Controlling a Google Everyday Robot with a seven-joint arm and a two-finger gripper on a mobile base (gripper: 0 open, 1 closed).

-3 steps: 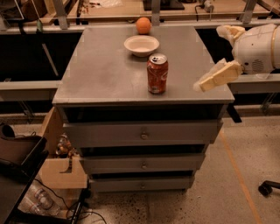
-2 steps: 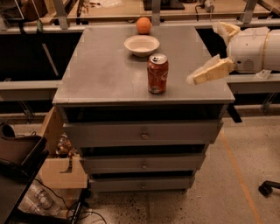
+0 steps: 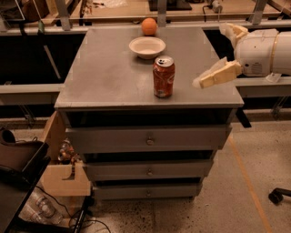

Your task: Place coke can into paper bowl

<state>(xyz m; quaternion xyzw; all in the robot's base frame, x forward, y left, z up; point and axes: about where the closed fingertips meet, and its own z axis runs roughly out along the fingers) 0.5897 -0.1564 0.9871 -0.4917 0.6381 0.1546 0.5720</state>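
Inspection of the work area, viewed from the near side.

The table (image 3: 104, 77) is a grey, flat-topped cabinet with three drawers (image 3: 148, 139) in its near face, each with a small central knob.

The coke can (image 3: 163, 76) stands upright on the table, near the front edge and slightly right of centre. It is red with a silver top. It is not in the bowl.

The paper bowl (image 3: 147, 47) sits upright on the table behind the can, towards the far edge and well apart from the can. It is off-white and shallow, and its inside is bare.

An orange ball (image 3: 148, 26) rests at the far edge of the table, just behind the bowl.

The gripper (image 3: 213, 75) is to the right of the can at about the can's height, above the right side of the table. It points left towards the can but is apart from it, with bare table top between them. It carries no object. It is open. The white arm (image 3: 261, 52) reaches in from the right edge of the scene.

A cardboard box (image 3: 66, 177) stands on the floor at the table's near left corner. A wooden workbench (image 3: 118, 11) runs along the far side.
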